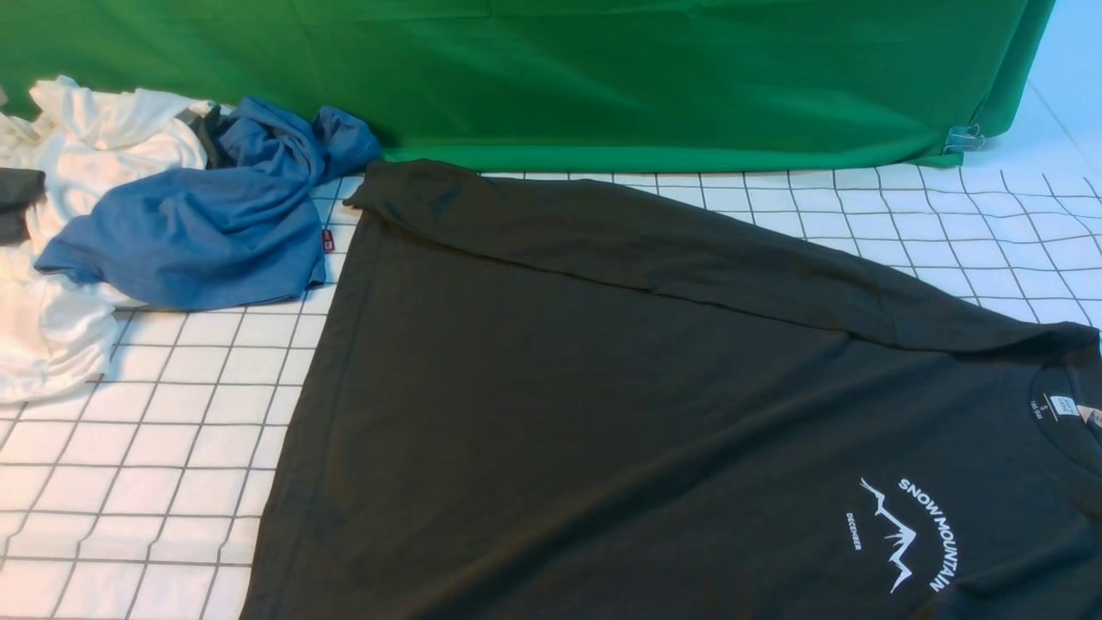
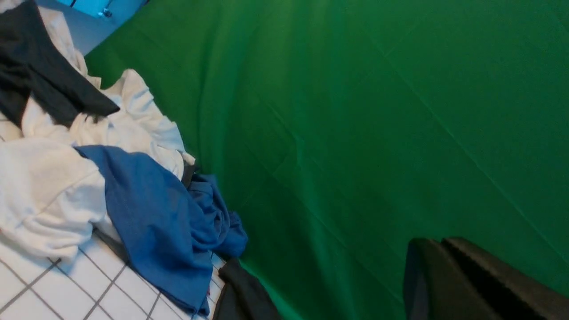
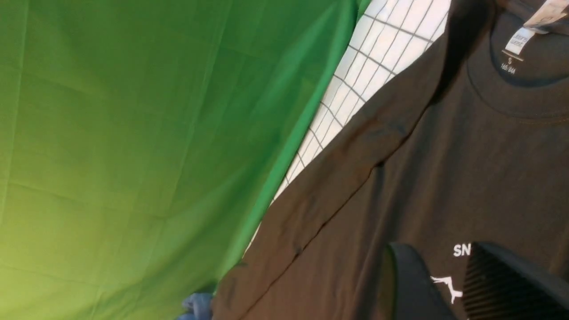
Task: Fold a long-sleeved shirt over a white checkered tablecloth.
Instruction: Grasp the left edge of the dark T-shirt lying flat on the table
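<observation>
Jaws on left gripper (image 2: pixel 433 243) are sitting clenched, empty; right gripper (image 3: pixel 438 249) parted, empty; long-sleeved shirt (image 1: pixel 603 387) is lying flat on white checkered tablecloth (image 1: pixel 155 430); likely soft, limp; pinch 2 hem corners.

"snow mountain", "december" on shirt (image 1: pixel 603 387)

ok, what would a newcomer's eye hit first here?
The black long-sleeved shirt dominates, spread flat on the white checkered tablecloth, white SNOW MOUNTAIN print at near right. A crumpled blue garment and a white garment are heaped far left, against the green backdrop.
</observation>
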You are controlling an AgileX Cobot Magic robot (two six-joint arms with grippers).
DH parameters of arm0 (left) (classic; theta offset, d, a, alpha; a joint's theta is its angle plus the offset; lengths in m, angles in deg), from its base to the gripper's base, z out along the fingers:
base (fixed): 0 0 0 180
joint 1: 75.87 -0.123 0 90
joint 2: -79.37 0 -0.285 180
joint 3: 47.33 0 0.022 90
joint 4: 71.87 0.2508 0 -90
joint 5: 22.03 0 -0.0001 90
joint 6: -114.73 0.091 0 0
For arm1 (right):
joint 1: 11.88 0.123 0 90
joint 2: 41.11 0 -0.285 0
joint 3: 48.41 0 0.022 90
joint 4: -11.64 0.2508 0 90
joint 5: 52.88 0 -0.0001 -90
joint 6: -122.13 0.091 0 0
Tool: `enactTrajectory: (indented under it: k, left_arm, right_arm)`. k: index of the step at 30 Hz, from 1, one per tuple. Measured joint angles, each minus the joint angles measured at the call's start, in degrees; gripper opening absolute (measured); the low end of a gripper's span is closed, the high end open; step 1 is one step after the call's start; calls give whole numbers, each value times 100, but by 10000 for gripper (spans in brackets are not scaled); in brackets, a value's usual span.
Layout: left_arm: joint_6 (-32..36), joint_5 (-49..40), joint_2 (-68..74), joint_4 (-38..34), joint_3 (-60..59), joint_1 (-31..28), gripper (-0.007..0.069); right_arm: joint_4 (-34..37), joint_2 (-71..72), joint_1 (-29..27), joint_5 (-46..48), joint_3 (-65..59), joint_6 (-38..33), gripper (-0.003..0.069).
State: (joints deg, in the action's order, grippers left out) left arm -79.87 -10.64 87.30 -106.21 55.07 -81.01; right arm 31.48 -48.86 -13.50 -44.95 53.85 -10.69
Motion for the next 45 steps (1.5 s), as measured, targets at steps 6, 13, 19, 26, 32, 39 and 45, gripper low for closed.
enactTrajectory:
  k: [6, 13, 19, 26, 32, 39, 45]
  left_arm:
    - [-391, 189, 0, 17, 0, 0, -29]
    - [-897, 295, 0, 213, 0, 0, -29]
    - [-1057, 239, 0, 1306, 22, 0, -29]
    - [-911, -1242, 497, 3219, 1418, 0, -29]
    - [554, -3598, 2453, 3505, 3518, 0, -29]
    - [2430, -6623, 4552, 2712, 5377, 139, -29]
    - [2897, -7329, 5495, 2237, 5713, 961, -27]
  right_arm:
    - [-38, 0, 0, -64, 0, -296, 241]
    - [-74, 0, 2, -266, 0, -2311, 239]
    - [-82, 0, 27, -295, 0, -2743, 163]
    - [-82, -153, 27, 53, 507, -3653, 22]
    - [-82, -1814, 27, 444, 2091, -5600, 13]
    - [-82, -4099, 27, 2623, 4177, -6940, 13]
    - [-86, -4988, 439, 4215, 4930, -7193, 13]
